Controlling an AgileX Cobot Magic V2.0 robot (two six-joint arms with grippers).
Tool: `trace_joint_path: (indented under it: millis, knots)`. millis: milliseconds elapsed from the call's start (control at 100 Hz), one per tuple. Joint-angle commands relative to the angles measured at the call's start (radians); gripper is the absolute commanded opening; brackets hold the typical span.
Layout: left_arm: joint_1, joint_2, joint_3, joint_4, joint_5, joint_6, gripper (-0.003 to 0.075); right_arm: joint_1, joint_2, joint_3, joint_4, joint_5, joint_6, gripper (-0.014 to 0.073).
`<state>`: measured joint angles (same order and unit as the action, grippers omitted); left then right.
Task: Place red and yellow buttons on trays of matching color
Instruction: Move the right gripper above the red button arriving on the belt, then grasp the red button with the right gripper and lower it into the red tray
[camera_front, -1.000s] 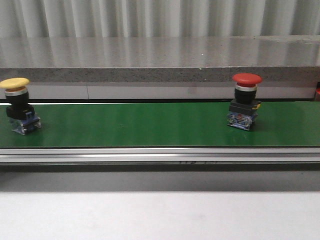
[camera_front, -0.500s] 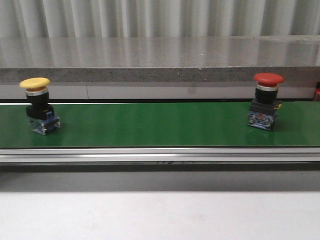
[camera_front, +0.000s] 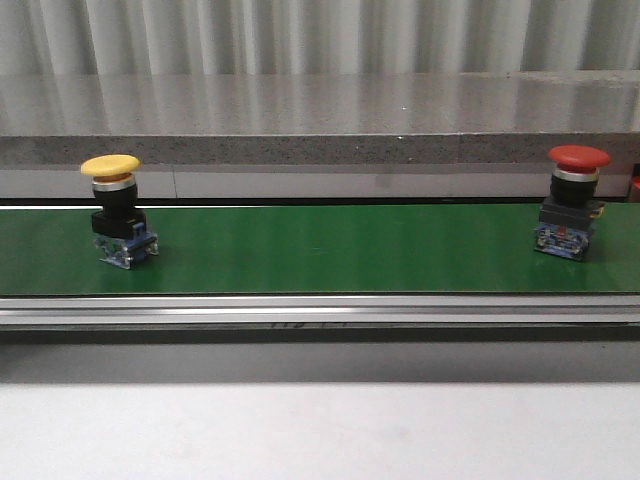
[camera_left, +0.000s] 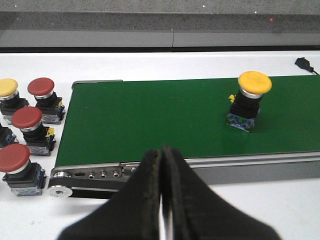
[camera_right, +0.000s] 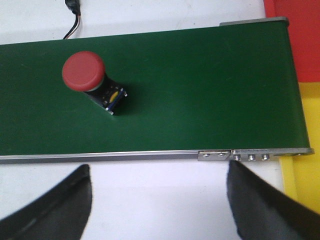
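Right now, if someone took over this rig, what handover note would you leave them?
Left gripper: shut, empty, short of the green belt.
Right gripper: open, empty, also short of the belt.
Yellow button stands upright on the belt's left part; red button upright near its right end.
Red tray and yellow tray sit past the belt's end, by the right arm.
Spare buttons wait off the belt by the left arm.
Done: nothing placed. Left: both buttons.

Green conveyor belt (camera_front: 320, 250) spans the table in an aluminium frame (camera_front: 320, 310). Black cable (camera_right: 74, 15) lies beside it.
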<state>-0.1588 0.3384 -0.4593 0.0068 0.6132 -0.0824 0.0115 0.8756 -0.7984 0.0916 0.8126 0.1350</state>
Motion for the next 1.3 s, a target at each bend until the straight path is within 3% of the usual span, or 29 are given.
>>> trace_joint_path:
  millis: [0,300,640,930,1050,1200,1290]
  knots:
    - [-0.01,0.006,-0.025,-0.007,-0.076,-0.001,-0.002,0.001,0.004,-0.035,0.019,-0.048,0.001,0.0644]
    - [-0.01,0.006,-0.025,-0.007,-0.076,-0.001,-0.002,0.003,0.153,-0.131,0.075,-0.044,-0.135,0.0633]
    - [-0.01,0.006,-0.025,-0.007,-0.076,-0.001,-0.002,0.003,0.397,-0.242,0.075,-0.048,-0.169,0.0633]
    - [-0.01,0.006,-0.025,-0.007,-0.076,-0.001,-0.002,0.003,0.551,-0.263,0.032,-0.168,-0.17,0.0624]
    - [-0.01,0.006,-0.025,-0.007,-0.076,-0.001,-0.002,0.003,0.59,-0.263,0.01,-0.167,-0.169,0.0489]
    - [-0.01,0.006,-0.025,-0.007,-0.076,-0.001,-0.002,0.0,0.592,-0.275,0.01,-0.153,-0.168,0.0193]
    - [-0.01,0.006,-0.025,-0.007,-0.074,-0.001,-0.002,-0.009,0.592,-0.314,0.007,-0.128,-0.168,0.0151]
